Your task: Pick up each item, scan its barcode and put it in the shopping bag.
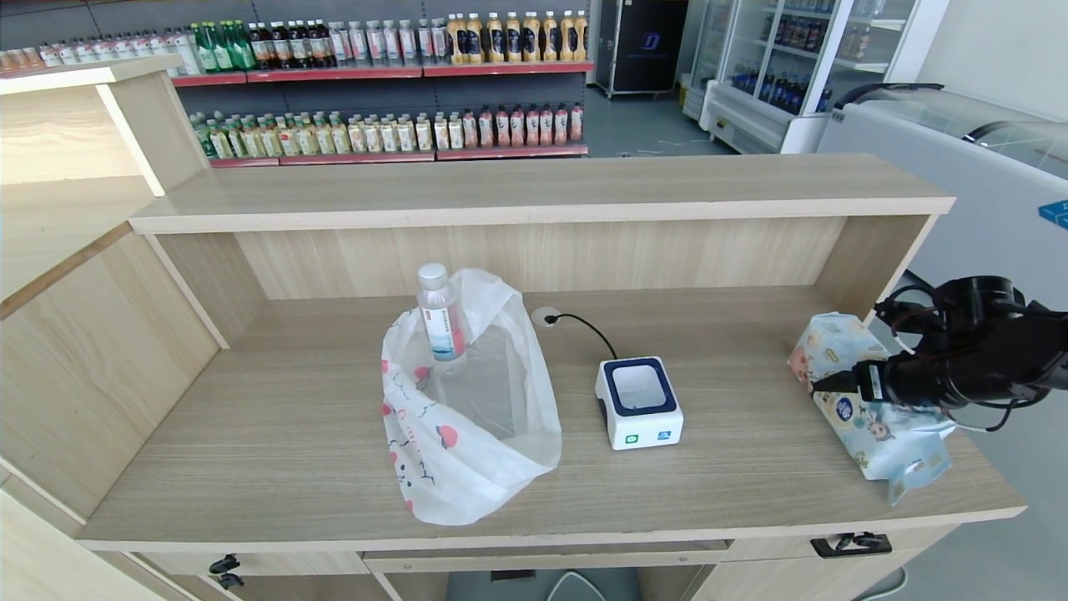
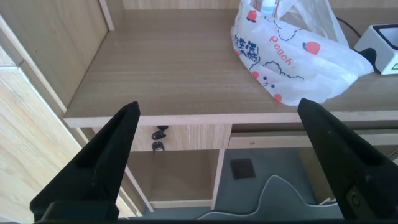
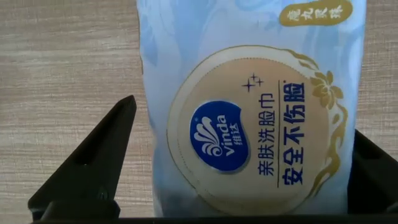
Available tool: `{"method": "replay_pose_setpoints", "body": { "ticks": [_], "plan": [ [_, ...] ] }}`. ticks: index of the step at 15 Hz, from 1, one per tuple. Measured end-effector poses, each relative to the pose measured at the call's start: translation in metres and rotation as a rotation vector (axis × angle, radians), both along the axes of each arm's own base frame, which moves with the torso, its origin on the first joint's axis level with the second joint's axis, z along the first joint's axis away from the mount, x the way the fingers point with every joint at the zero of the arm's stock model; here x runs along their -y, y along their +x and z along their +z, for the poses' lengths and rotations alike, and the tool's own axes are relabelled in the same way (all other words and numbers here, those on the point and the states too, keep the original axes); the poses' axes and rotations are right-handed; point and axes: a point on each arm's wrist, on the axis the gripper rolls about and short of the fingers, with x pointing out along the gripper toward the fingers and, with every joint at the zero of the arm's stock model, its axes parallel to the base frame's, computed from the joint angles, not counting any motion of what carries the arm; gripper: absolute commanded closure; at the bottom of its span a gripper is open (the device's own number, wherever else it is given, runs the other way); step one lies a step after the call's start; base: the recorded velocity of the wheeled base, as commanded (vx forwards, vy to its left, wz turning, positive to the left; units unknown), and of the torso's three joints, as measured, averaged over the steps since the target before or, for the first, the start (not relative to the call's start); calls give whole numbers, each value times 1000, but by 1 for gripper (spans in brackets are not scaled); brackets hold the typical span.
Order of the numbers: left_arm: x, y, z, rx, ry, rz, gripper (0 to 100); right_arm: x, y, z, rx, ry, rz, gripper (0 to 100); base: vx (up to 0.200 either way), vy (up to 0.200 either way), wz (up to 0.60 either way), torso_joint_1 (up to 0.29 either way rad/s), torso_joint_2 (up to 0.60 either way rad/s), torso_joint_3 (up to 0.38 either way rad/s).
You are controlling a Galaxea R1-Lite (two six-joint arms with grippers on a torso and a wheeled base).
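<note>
Right gripper (image 3: 245, 124), jaws spread wide and holding nothing, straddles the tissue pack (image 1: 876, 434) at the right end of the counter (image 1: 717, 476), where a loose pinch could let the slick wrapper slip over the edge.

Matt wood grain, soft film, hard plastic.
The counter (image 1: 292, 434) is pale wood-grain board, matt and smooth. The scanner (image 1: 638, 402) is glossy white plastic with a shiny window. At its 9 o'clock the bag (image 1: 467, 451) is thin, crinkled, half-clear plastic film, and the bottle (image 1: 440, 321) in it is clear plastic. At 3 o'clock the pack (image 1: 884, 434) wears glossy, creased film. The left gripper (image 2: 219, 106) has matt black fingers (image 2: 99, 168).
</note>
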Motion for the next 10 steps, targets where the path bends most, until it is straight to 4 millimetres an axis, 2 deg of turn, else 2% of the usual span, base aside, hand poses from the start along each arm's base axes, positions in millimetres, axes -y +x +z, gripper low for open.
{"method": "replay_pose_setpoints", "body": {
  "ticks": [3, 4, 7, 10],
  "plan": [
    [0, 0, 0, 0, 0, 0, 0, -3, -2, -11, 3, -24, 30, 0, 0, 0, 0, 0, 0, 0],
    [0, 0, 0, 0, 0, 0, 0, -2, -3, -13, 15, -28, 31, 100, 0, 0, 0, 0, 0, 0],
    [0, 0, 0, 0, 0, 0, 0, -3, -6, -17, 12, -43, 42, 100, 0, 0, 0, 0, 0, 0],
    [0, 0, 0, 0, 0, 0, 0, -7, -10, -7, 29, -75, 81, 100, 0, 0, 0, 0, 0, 0]
  ]
}}
